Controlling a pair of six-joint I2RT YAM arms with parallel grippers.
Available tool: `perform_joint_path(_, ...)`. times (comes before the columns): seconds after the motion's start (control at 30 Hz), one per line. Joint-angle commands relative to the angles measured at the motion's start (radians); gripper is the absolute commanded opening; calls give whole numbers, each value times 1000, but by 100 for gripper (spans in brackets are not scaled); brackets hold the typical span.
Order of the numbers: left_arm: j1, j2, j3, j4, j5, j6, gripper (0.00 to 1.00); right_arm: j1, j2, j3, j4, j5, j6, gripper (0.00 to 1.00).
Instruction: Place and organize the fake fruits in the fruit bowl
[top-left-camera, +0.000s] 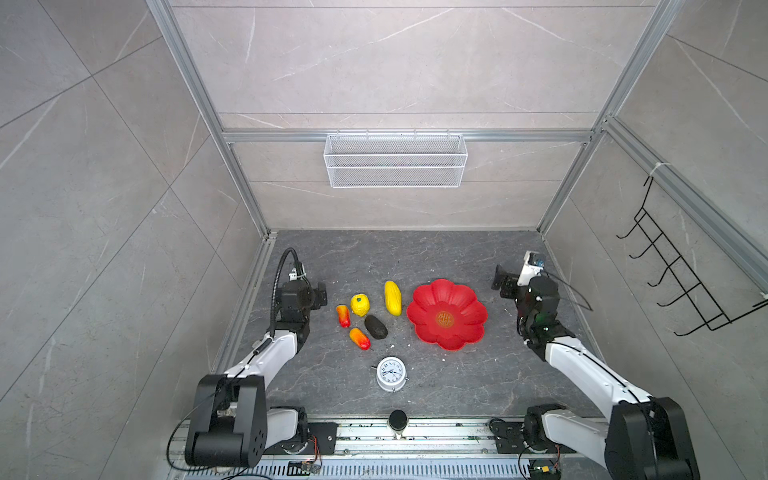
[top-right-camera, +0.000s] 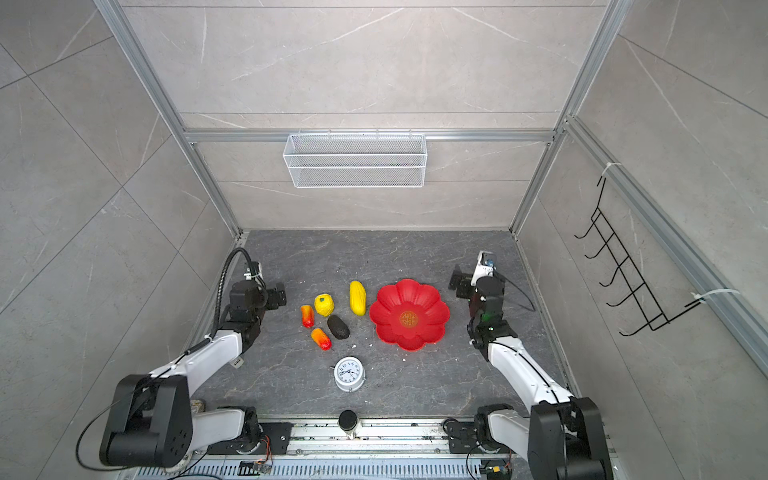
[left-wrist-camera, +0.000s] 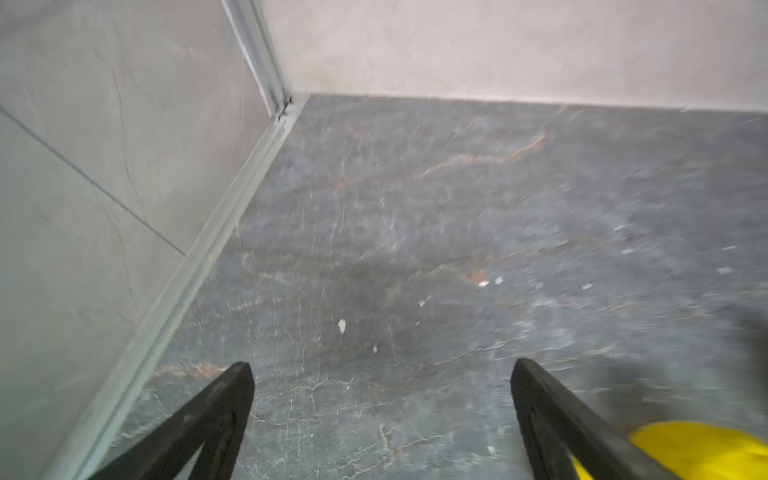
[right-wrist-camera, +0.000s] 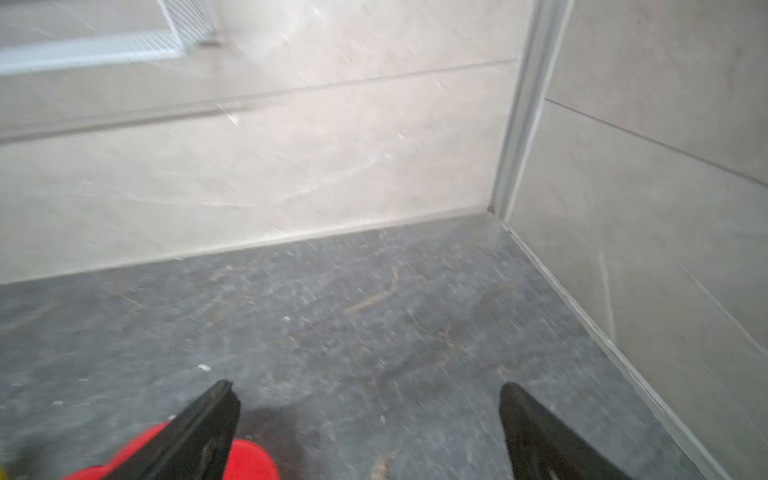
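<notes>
Though both wrist views are smeared, claws: left gripper (left-wrist-camera: 380, 365) and right gripper (right-wrist-camera: 365, 385) each show fingers spread wide, with only bare tabletop (top-left-camera: 415, 257) between them.
Bowl: the red fruit bowl (top-left-camera: 467, 297) sits right of centre in both top views, flat on the tabletop, gold emblem facing up.
Fruits: all five lie on the tabletop left of the bowl, none in it.
Long yellow fruit (top-left-camera: 392, 298): nearest the bowl, just beside its left rim, not touching.
Round yellow fruit (top-left-camera: 360, 304): left of the long one, green stem up.
Orange-red fruits: one (top-left-camera: 343, 316) at the cluster's far left, one (top-left-camera: 360, 338) lowest in frame.
Dark oval fruit (top-left-camera: 375, 326): below the round one, just beside the lower orange-red one.
Alarm clock (top-left-camera: 391, 374): lower centre, apart from the fruits.
Top views only: full layout. Left gripper is left of the cluster, right gripper upper right of the bowl, neither touching anything. The mesh basket (top-left-camera: 395, 160) hangs on the back wall.
Left wrist only: yellow blob (left-wrist-camera: 706, 449) at lower right, outside one finger. Probably the round fruit, but the blur is too heavy to be sure.
Right wrist only: the bowl's red rim (right-wrist-camera: 253, 459) at lower left, partly behind a finger.
</notes>
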Motion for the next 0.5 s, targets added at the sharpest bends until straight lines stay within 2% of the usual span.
perform_joint_path(0.0, -46, -120, 128, -359, -51, -24, 100, 156, 43, 164, -342, -117, -38, 99)
perform_joint_path(0.1, -75, -188, 243, -589, -52, -44, 100, 349, 150, 288, -444, -111, -102, 100)
perform_joint_path(0.27, -78, -257, 399, -854, 59, -61, 100, 531, 371, 466, -548, -117, -107, 100)
perform_joint_path(0.33, -77, -278, 444, -933, 73, -40, 100, 569, 467, 532, -561, -116, -117, 100)
perform_joint_path(0.47, -76, -301, 467, -1002, 90, 25, 100, 574, 695, 747, -683, -95, -82, 100)
